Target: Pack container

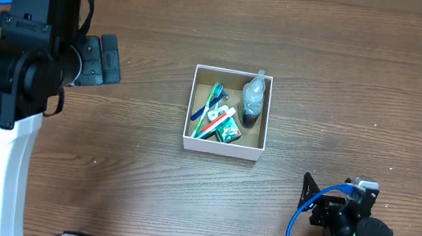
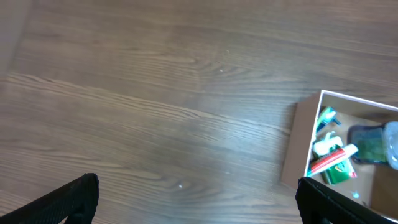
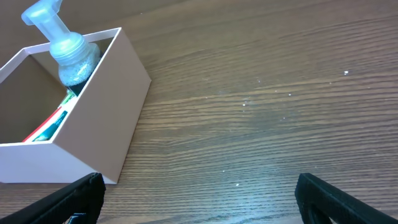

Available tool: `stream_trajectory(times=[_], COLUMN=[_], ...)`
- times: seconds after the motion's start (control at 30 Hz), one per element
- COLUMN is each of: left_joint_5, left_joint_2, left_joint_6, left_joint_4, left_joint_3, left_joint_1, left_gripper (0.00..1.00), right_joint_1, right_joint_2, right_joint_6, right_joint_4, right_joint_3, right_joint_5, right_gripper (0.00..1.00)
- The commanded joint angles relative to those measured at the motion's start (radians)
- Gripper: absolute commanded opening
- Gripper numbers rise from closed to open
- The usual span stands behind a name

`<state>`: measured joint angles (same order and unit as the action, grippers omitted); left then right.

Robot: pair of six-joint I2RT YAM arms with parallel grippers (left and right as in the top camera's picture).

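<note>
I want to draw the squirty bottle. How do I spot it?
Find the white box in the middle of the wooden table. Inside, by its right wall, is the bottle, its pale pump top poking above the rim. It is clear and rounded, unlike the flat red-and-green tube and toothbrush beside it.

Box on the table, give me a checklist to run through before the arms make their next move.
1. Box upright, top open: ok.
2. Toothbrush and toothpaste inside the box: ok.
3. Bottle inside, at the right wall: ok.
4. Bottle below the rim: not ok, its pump head sticks above it in the right wrist view.
5. Left gripper open, empty, apart from the box: ok.
6. Right gripper open, empty, apart from the box: ok.
</note>
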<state>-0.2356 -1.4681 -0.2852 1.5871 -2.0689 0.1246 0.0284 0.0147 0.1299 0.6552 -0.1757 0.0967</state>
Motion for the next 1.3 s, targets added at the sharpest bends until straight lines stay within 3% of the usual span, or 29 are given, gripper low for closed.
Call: stream_trajectory(times=[0.0,0.07,0.2,0.33,0.53,0.77,1.03,1.27], left_joint_5=[-0.06,-0.035,0.026,0.026,0.053,0.073,0.087,0.087], left_joint_2=[0.148,0.239,0.475,0.703,1.068,1.343,1.461,1.463], left_joint_6=[0.064,0.087,0.136,0.136,0.114,0.127,0.121,0.121], left_joint_4=[-0.076,-0.238,-0.66,-0.959,-1.1,-1.094,-1.106,-1.106], left_joint_3=[0.077,0.232,0.737,1.181,1.654,1.877,1.934,1.934], left_joint_1=[0.005,-0.008,-0.029,-0.033,-0.033,-0.033,-0.033,-0.033], left_gripper=[1.0,1.0,1.0,1.0,1.0,1.0,1.0,1.0], right_joint_1=[0.002,0.002,0.002,0.002,0.002,0.002,0.002,0.002], right_joint_2=[-0.012,-0.012,-0.012,-0.012,-0.012,-0.012,-0.012,-0.012], right_joint_6=[-0.004,-0.004,-0.004,-0.004,-0.004,-0.004,-0.004,-0.004], right_joint_4=[0.003,0.003,0.003,0.003,0.003,0.003,0.003,0.003], right_joint_3=[0.017,0.017,0.017,0.017,0.017,0.017,0.017,0.017], right_joint_5=[-0.006,-0.006,-0.006,-0.006,-0.006,-0.006,-0.006,-0.006], right_gripper=[1.0,1.0,1.0,1.0,1.0,1.0,1.0,1.0])
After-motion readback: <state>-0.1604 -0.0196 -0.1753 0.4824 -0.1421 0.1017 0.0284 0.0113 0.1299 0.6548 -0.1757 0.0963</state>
